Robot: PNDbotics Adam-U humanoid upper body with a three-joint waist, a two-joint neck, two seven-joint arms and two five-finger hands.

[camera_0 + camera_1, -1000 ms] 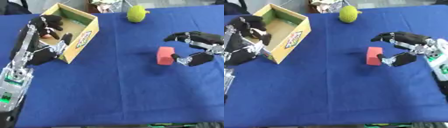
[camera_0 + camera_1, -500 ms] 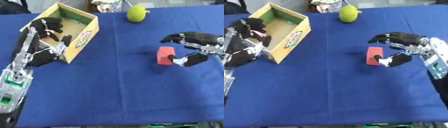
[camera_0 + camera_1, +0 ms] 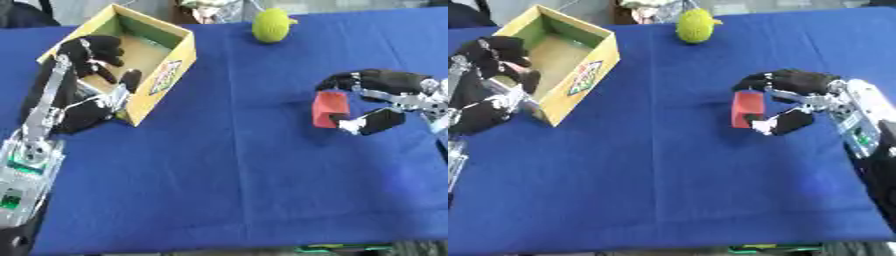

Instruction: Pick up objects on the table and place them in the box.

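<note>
- Red block [image 3: 329, 108]: soft, likely light, flat-faced; take opposite faces.
- Right hand [image 3: 385, 97], well right of box [image 3: 166, 70]: fingers curled over the block, thumb pinching beneath.
- Left hand [image 3: 87, 55], at the box: fingers over its open top.

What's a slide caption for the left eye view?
Right hand closes on red block; left hand hovers over the yellow box.

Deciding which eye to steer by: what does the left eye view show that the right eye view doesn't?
Only the left eye view shows the left arm running down to the lower edge. Only the right eye view shows the right forearm behind the wrist. Both share the red block with the right hand curled around it, fingers above and thumb below, the left hand at the yellow box, and the yellow-green fruit on the blue table.
</note>
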